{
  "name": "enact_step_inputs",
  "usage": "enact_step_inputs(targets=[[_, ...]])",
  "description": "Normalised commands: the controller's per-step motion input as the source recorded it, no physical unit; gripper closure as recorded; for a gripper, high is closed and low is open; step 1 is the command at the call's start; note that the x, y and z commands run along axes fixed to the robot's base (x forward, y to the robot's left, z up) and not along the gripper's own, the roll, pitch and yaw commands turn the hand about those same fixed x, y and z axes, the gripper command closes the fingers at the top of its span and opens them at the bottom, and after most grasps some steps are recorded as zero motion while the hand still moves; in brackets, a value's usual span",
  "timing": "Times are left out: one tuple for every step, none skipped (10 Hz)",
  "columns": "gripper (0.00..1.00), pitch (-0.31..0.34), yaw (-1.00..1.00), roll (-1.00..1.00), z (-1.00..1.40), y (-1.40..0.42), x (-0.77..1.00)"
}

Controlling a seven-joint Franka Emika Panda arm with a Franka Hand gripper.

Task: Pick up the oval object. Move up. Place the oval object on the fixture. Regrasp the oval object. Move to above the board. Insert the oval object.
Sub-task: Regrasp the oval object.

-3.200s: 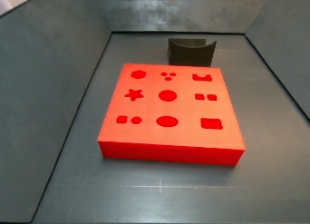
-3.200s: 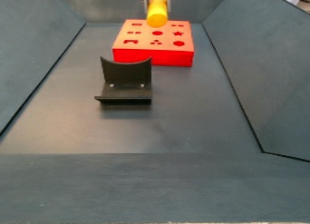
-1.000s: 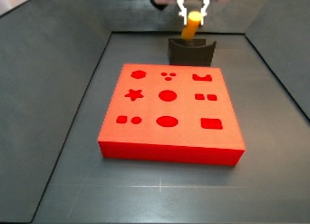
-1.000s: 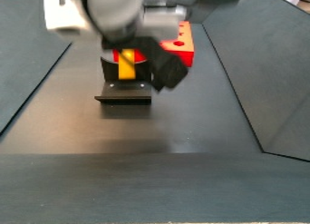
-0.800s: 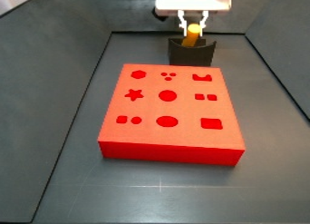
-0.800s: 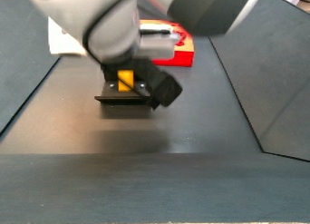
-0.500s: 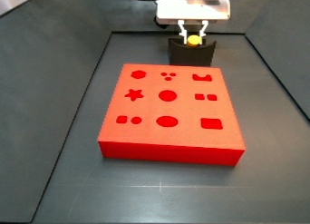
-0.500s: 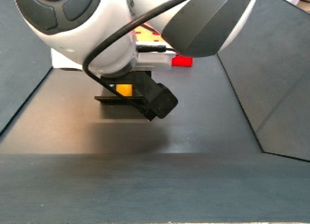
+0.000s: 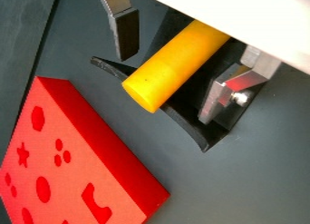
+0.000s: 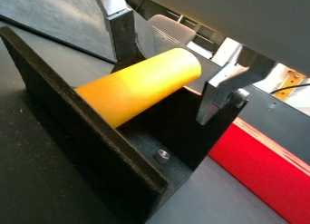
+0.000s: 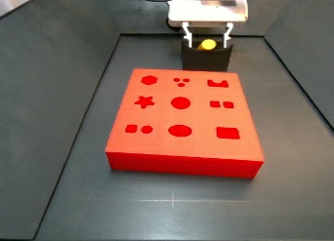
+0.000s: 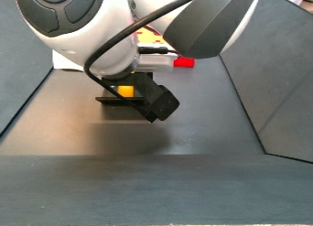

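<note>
Gripper [image 9: 182,69] has released the oval peg [image 9: 177,64] seated in the fixture [image 10: 91,137] notch, readying a regrasp.

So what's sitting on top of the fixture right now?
The oval object lies across the fixture, between the gripper fingers. The pads no longer clamp it; where it meets the notch is hidden.

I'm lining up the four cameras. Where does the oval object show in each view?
Wrist view: oval object between the gripper fingers.
Wrist view: centre, above the fixture.
Side view: yellow dot at the fixture.
Side view: sliver under the arm.
Shared landmark: the fixture.
</note>
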Motion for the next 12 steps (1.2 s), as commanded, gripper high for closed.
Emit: enact_step_inputs(targets=[[0.00,0.023,0.00,0.02,1.00,0.00,-0.01],[0.00,0.030,0.00,0.03,1.00,0.00,-0.02],[0.00,0.034,0.00,0.05,1.00,0.00,-0.04],[0.00,0.041,0.00,0.05,1.00,0.00,-0.04],[0.00,0.052,-0.01,0.05,0.83,0.01,-0.04],[0.00,0.059,-0.01,0.05,0.59,0.01,-0.03],[0.00,0.061,-0.02,0.04,0.40,0.01,-0.03],[0.00,0.059,-0.02,0.04,0.22,0.01,-0.03],[0.00,0.056,0.04,1.00,0.88,-0.84,-0.12],[0.00,0.052,0.04,1.00,0.80,-0.78,-0.10],[0.00,0.045,0.03,1.00,0.73,-0.69,-0.11],[0.00,0.033,0.03,1.00,0.49,-0.49,-0.12]])
